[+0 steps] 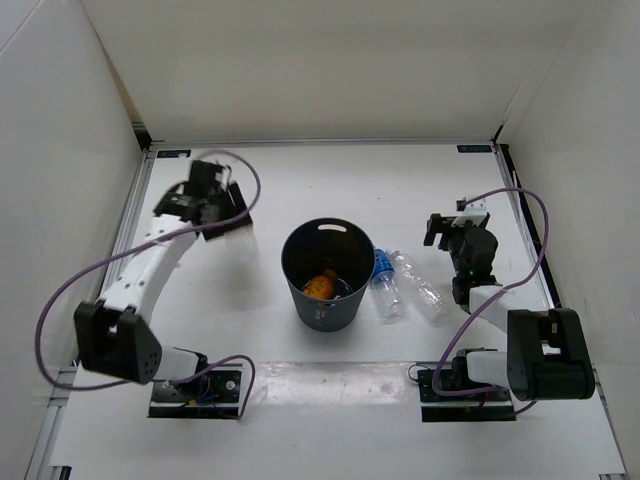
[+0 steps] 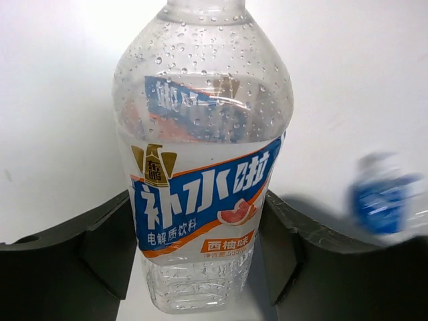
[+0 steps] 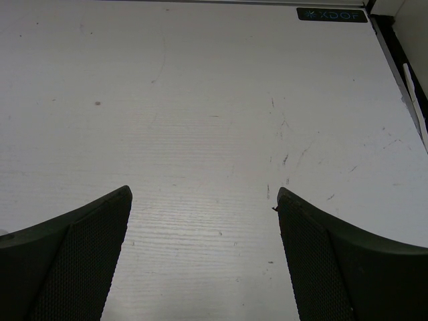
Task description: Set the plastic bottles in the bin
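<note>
Gripping white-blue-label bottle (image 2: 200,134) in left gripper (image 2: 197,231), jaws clamped at label, well left of bin (image 1: 320,315); long axis square to grip, neck away from wrist. Right gripper (image 3: 204,254) jaws apart.

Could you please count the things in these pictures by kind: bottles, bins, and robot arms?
Plastic bottles: 4 (orange bottle in the bin, labelled bottle between the left fingers, blue-capped bottle and clear bottle lying beside the bin)
Bins: 1
Robot arms: 2 (left arm, right arm)
Total: 7

A robotics lab cell: white walls (image 1: 320,70) box in a white table (image 1: 300,190).
</note>
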